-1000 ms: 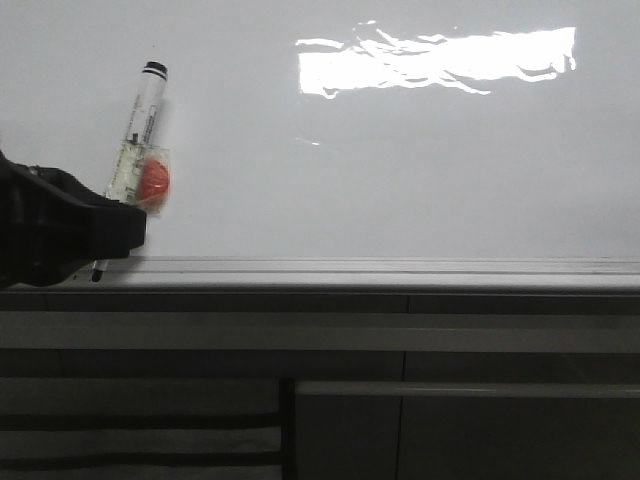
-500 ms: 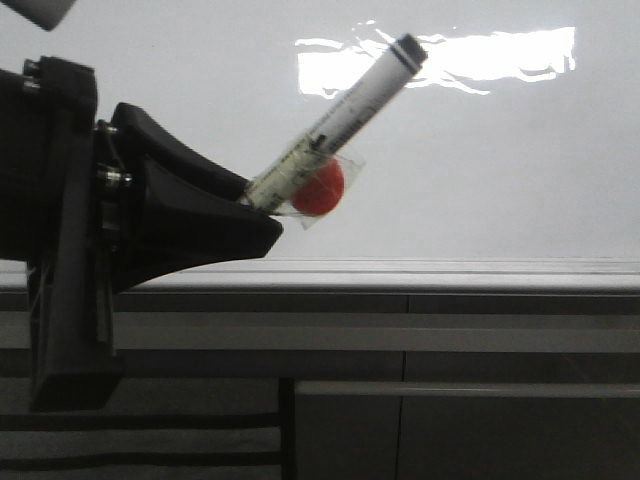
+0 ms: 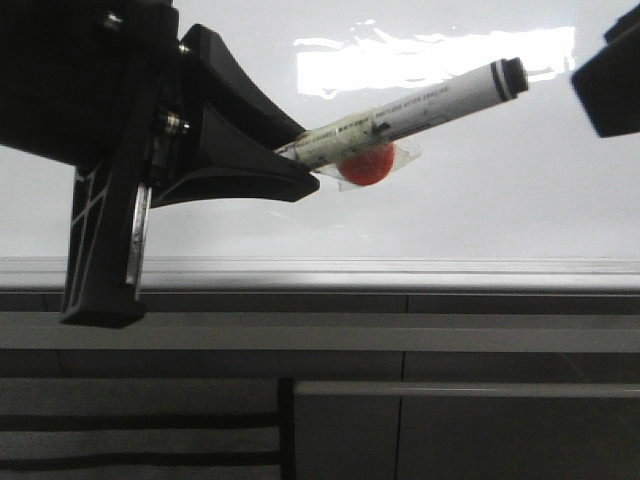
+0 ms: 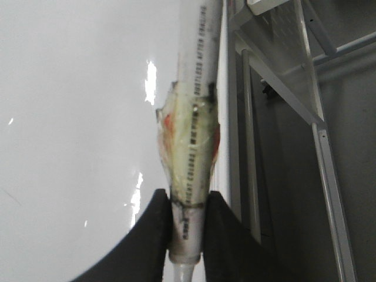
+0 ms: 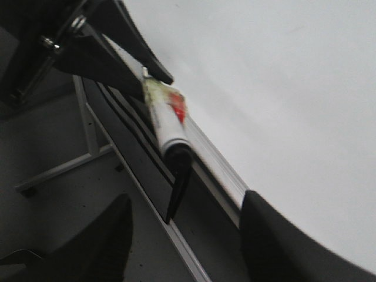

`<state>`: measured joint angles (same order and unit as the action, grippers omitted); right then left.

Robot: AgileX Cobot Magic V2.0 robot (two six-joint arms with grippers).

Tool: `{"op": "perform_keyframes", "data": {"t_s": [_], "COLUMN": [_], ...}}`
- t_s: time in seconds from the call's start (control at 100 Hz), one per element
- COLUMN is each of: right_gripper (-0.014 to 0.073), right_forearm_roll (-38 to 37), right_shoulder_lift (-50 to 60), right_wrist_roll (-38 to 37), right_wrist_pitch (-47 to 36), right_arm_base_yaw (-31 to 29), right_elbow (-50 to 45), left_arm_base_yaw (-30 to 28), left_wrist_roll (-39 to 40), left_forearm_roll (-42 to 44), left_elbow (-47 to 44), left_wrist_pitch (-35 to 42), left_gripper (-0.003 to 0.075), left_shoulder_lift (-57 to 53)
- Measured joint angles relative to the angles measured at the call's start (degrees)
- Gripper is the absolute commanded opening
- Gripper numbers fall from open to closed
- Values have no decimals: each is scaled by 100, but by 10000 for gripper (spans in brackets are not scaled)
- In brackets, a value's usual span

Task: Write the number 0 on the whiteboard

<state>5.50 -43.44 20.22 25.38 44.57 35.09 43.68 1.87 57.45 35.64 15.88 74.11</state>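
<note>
In the front view the left gripper [image 3: 285, 170] held a white marker [image 3: 420, 105] nearly level in front of the whiteboard [image 3: 480, 200], its black-banded end pointing toward the right gripper [image 3: 610, 80], which showed only as a dark block at the frame's upper right corner; an orange ball [image 3: 367, 167] wrapped in clear tape hung under the barrel. No stroke of the number 0 could be seen on the board. The risk, as I judged it, was at the meeting of the two arms: if the right gripper closed off-centre on the marker's end, the barrel could twist or slip in the left grip. In the left wrist view the fingers [image 4: 154, 235] were pinched on the marker [image 4: 194, 135] near one end, the taped bulge just beyond them and the white surface alongside. In the right wrist view the right gripper [image 5: 185, 235] stood with its two fingers [image 5: 270, 247] spread wide and holding nothing, the marker's dark end [image 5: 178, 170] near them and seemingly aimed toward the gap, though not yet between them. A tape-wrapped barrel would likely sit unevenly in any grip.
</note>
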Motion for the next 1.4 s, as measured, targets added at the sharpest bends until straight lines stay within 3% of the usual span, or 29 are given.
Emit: {"op": "perform_keyframes", "data": {"t_s": [0.35,0.75,1.0,1.07,1.15,1.4], "right_gripper": [327,327,323,228,-78,-70], "right_forearm_roll": [-74,-84,-84,-84,-96,-106], "right_shoulder_lift": [-1035,-1353,-1353,-1353,-1353,-1353], "right_wrist_roll": [0,0,10,10,10,32], "right_wrist_pitch": [-1245,-1959,-1943,-1936,-1936,-1953], "right_arm_base_yaw": [297,333,333,333,333,361], "right_elbow": [0,0,0,0,0,9], "left_arm_base_yaw": [0,0,0,0,0,0], "left_wrist_roll": [0,0,0,0,0,-137], "left_forearm_roll": [22,-161,-302,-302,-302,-211], "left_elbow": [54,54,54,54,54,54], "left_wrist_pitch": [10,10,10,10,10,-32], "left_gripper": [-20,-20,-20,-20,-20,-18], "left_shoulder_lift": [0,0,0,0,0,0]}}
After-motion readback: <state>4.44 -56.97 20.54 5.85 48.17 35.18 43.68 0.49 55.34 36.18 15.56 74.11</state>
